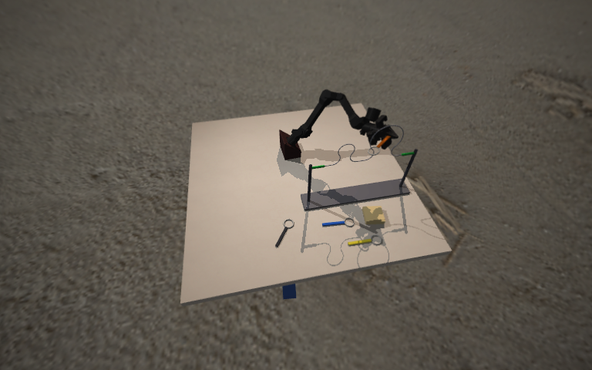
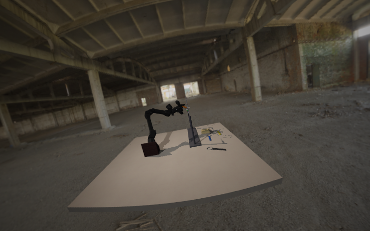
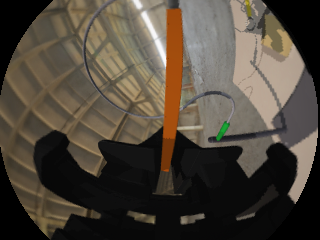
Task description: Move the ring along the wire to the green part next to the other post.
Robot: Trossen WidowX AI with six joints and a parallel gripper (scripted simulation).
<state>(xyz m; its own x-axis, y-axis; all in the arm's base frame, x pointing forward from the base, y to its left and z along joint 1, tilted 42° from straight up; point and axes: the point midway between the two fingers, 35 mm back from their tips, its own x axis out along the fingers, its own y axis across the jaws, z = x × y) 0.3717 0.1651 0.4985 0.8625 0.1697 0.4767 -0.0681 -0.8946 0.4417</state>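
Note:
My gripper is shut on the orange handle, high above the table. The handle's ring is at the wire's middle-right stretch in the top view, below a tall loop. The wire crosses its outline; the clearance is too small to tell. The ring is out of the wrist view. The grey wire runs between a left green part and a right green part, beside the left post and right post.
The posts stand on a dark base. In front of it lie a yellowish block, a blue-handled ring tool, a yellow-handled one and a black-handled one. The wire's tall loop rises close beside my gripper.

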